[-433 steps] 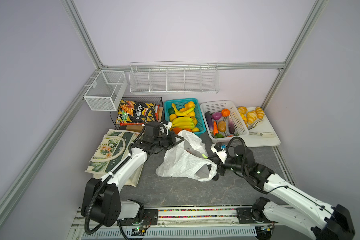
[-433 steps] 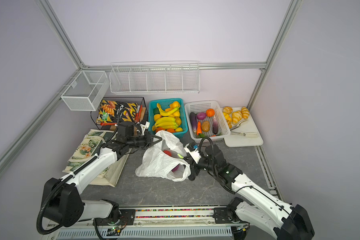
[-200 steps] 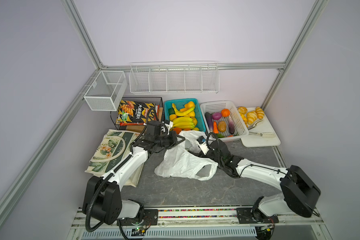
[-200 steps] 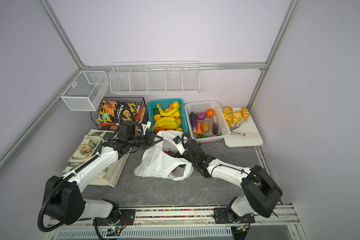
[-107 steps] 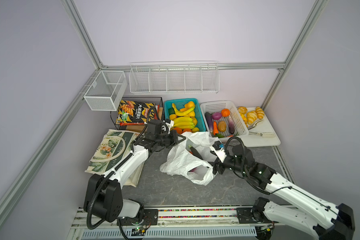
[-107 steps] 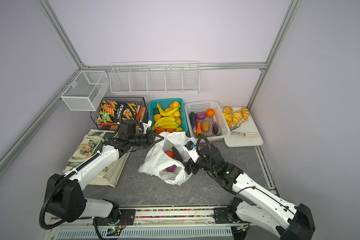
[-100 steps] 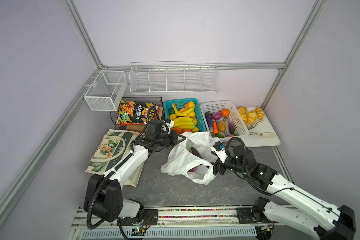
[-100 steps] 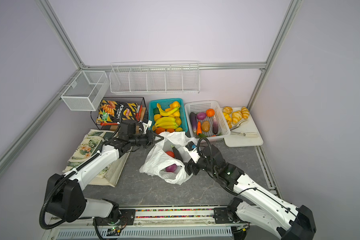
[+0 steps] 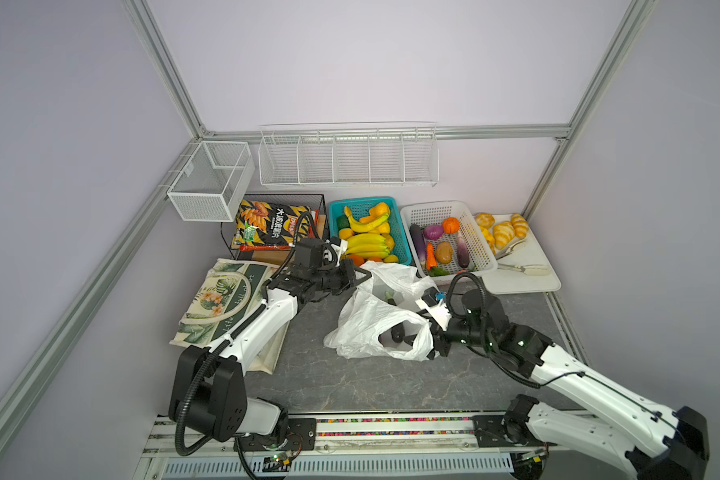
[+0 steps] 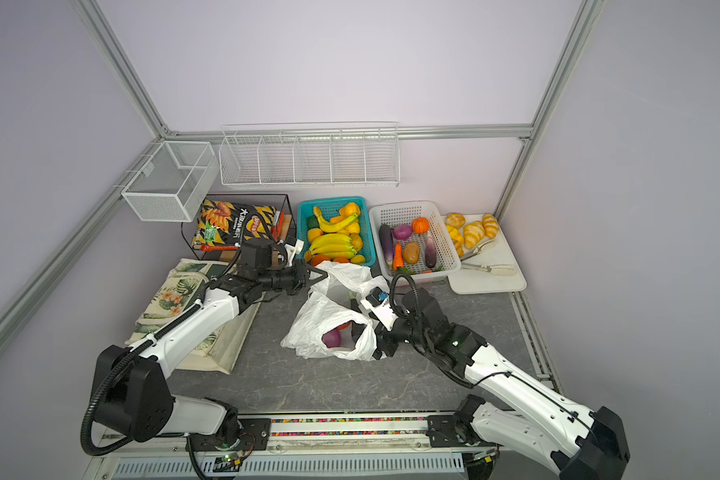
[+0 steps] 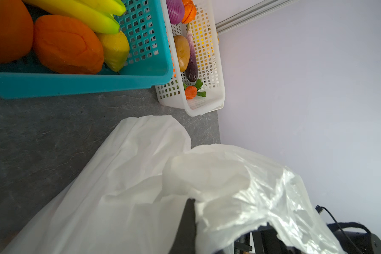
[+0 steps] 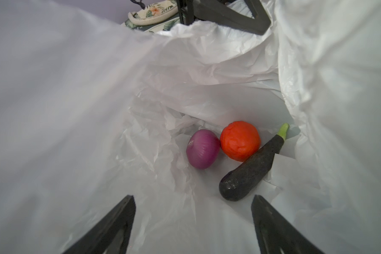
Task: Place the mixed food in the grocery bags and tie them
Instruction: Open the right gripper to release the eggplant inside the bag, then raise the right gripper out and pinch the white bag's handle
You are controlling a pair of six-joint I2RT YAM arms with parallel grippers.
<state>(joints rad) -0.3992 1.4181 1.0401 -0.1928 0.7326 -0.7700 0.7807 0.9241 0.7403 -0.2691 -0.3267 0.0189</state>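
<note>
**Already loaded, the white plastic bag gapes between two arms**

Mid-surface, we see the bag lying on its side with its mouth turned toward the right arm. Deep inside, the purple onion and the red tomato touch. The dark eggplant-shaped piece lies against the tomato. The left arm's fingers are pressed together on the bag's far rim and hold that fold up. The right arm's fingers stand spread wide at the mouth, gripping nothing, with plastic close on both sides.

Room is tight behind. The lifted fold sits just in front of the blue basket of bananas and oranges, and near the white basket of vegetables. To the bag's right the right arm itself takes up the space, its wrist near the white tray of pastries. We find the widest bare stretch of the grey surface between the bag and the front rail.

On the left the canvas tote lies flat, partly under the left arm, with a bare strip between it and the bag. Behind the tote a black wire crate holds a black-and-yellow chip bag. A long wire rack and a mesh basket hang on the walls above.
</note>
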